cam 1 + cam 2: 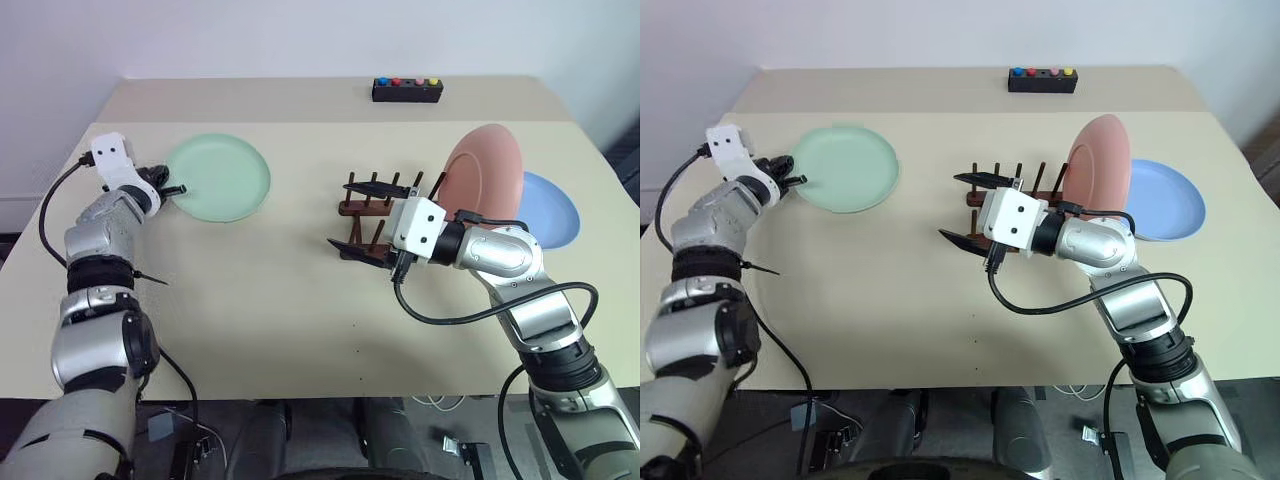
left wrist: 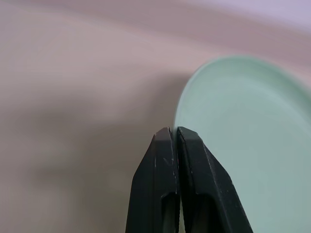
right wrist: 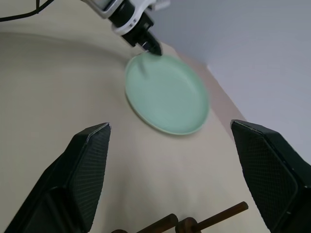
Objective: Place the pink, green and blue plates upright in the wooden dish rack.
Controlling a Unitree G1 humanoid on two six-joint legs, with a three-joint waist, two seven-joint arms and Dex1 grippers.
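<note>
At upper left, the left gripper [image 1: 176,189] has its jaws pinched shut on the rim of the round mint-green plate [image 1: 222,176]. The right gripper [image 1: 362,219], jaws wide apart and empty, hovers by the dark-brown wooden dish rack [image 1: 372,207].

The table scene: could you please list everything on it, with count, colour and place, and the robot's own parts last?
Green plate: one, mint green, at the table's left, its near-left rim at the left gripper's tips.
Pink plate: one, salmon pink, standing upright at the rack's right end.
Blue plate: one, light blue, flat on the table right of the pink plate.
Wooden dish rack: one, dark brown, at the table's middle.
Button box: one, black with coloured buttons, at the far edge.
Table: one, beige.
Left gripper: black fingers shut on the green plate's rim.
Right gripper: black fingers open, by the rack, holding nothing.
</note>
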